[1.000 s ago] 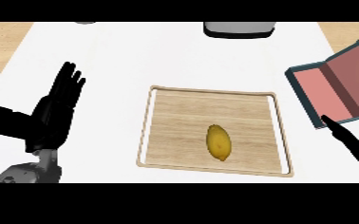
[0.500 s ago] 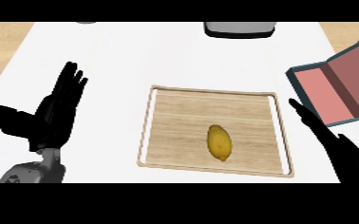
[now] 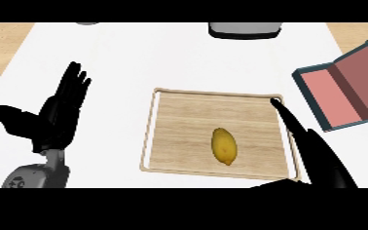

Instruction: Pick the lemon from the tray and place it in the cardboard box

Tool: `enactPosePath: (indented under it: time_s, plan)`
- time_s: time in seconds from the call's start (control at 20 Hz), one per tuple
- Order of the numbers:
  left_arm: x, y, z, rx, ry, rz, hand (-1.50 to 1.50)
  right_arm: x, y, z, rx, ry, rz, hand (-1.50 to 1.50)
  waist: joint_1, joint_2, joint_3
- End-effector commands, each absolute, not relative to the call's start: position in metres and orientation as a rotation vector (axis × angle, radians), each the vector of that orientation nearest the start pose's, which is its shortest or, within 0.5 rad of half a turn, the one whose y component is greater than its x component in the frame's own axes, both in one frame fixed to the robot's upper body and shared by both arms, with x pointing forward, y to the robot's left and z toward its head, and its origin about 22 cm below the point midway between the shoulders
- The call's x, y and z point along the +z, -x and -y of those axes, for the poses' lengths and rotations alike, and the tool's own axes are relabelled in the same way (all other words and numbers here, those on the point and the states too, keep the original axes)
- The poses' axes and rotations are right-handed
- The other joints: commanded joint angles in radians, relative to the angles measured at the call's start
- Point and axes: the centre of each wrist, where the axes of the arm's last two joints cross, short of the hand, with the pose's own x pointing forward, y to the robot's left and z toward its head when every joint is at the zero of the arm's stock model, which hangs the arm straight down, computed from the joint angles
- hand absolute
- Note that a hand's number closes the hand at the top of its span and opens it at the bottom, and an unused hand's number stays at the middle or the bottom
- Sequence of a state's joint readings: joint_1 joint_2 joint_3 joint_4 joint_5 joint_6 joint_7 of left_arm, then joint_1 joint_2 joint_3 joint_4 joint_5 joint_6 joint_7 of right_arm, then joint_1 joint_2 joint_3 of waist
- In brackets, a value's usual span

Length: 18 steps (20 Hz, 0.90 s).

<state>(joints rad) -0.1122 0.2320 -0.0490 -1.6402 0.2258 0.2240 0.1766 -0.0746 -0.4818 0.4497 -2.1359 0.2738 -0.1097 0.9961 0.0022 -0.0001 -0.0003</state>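
The lemon (image 3: 224,146) lies on the wooden tray (image 3: 179,126), a little toward the tray's near right part, its long axis pointing away from the robot, untouched by either hand. The tray sits near the middle of the white surface (image 3: 165,53). The right hand (image 3: 310,143) is released, fingers straight, stretched over the tray's right rim with its tips at the far right corner. The left hand (image 3: 61,109) rests open near the surface's left edge, fingers up. The cardboard box (image 3: 338,95) stands open at the surface's right edge, apart from the tray
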Motion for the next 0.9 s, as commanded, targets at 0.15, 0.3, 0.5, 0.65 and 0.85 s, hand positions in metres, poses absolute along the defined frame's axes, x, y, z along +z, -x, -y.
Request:
enactPosePath:
  time_s: [0.15, 0.3, 0.5, 0.65, 0.85]
  plan:
    - [0.070, -0.265, -0.278, 0.105, -0.073, 1.552, 0.00, 0.109, -0.200, 0.170, 0.571, 0.462, 1.114, -1.50, -0.001, 0.000, 0.000]
    - [0.059, -0.264, -0.248, 0.114, -0.080, 1.557, 0.00, 0.105, -0.195, 0.171, 0.569, 0.489, 1.129, -1.50, -0.003, -0.001, 0.000]
    - [0.048, -0.252, -0.252, 0.114, -0.049, 1.542, 0.00, 0.099, -0.210, 0.174, 0.561, 0.479, 1.114, -1.50, -0.001, -0.001, 0.000]
    - [0.046, -0.253, -0.241, 0.112, -0.064, 1.545, 0.00, 0.101, -0.217, 0.162, 0.565, 0.463, 1.110, -1.50, 0.000, 0.000, 0.000]
    - [0.068, -0.264, -0.259, 0.104, -0.084, 1.538, 0.00, 0.075, -0.219, 0.156, 0.585, 0.444, 1.087, -1.50, -0.001, 0.000, 0.000]
